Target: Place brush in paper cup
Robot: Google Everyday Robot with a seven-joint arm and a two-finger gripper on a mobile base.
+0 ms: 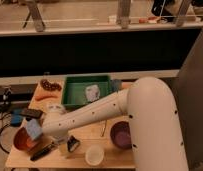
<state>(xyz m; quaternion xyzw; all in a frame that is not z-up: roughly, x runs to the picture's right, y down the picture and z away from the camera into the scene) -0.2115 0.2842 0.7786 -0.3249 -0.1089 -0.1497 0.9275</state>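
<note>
Gripper [70,145] low between brush [42,151] and paper cup [94,155], openness impossible to tell, brush indistinct

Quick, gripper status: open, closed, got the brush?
Gripper: cannot be told. It is low over the table's front left, between the brush and the paper cup.

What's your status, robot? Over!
Gripper low over front of light wooden table. Long black brush lying on table beside it, not in small white paper cup. Round purple bowl close beside cup.
</note>
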